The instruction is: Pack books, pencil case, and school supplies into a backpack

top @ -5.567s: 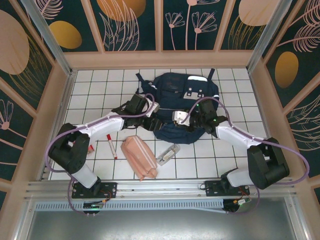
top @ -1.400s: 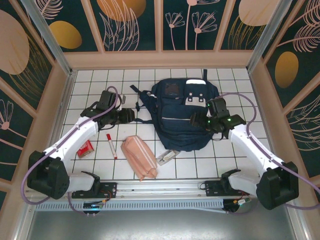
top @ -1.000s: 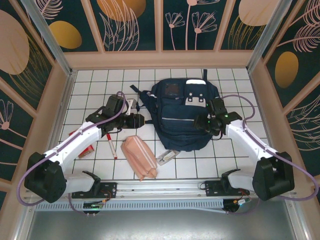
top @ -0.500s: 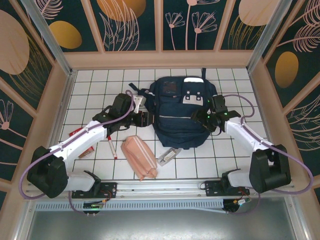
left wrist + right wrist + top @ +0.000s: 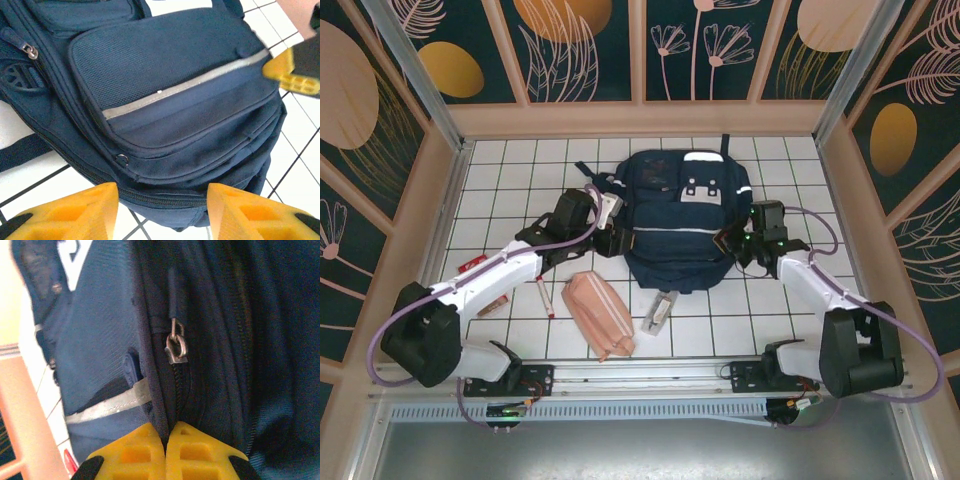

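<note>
Pressing its yellow fingertips together, the right gripper (image 5: 166, 442) is sitting on the backpack's (image 5: 685, 215) zip track. The zipper slider (image 5: 176, 347) is lying just above the tips in the wrist view, with the track running top to bottom. Whether any fabric is being pinched I cannot tell. The left gripper (image 5: 162, 205) is hovering open at the bag's left flank. The bag is looking closed at the centre of the overhead view, while the pencil case (image 5: 600, 315), marker pen (image 5: 542, 293) and clear case (image 5: 662, 312) are lying outside, below it.
</note>
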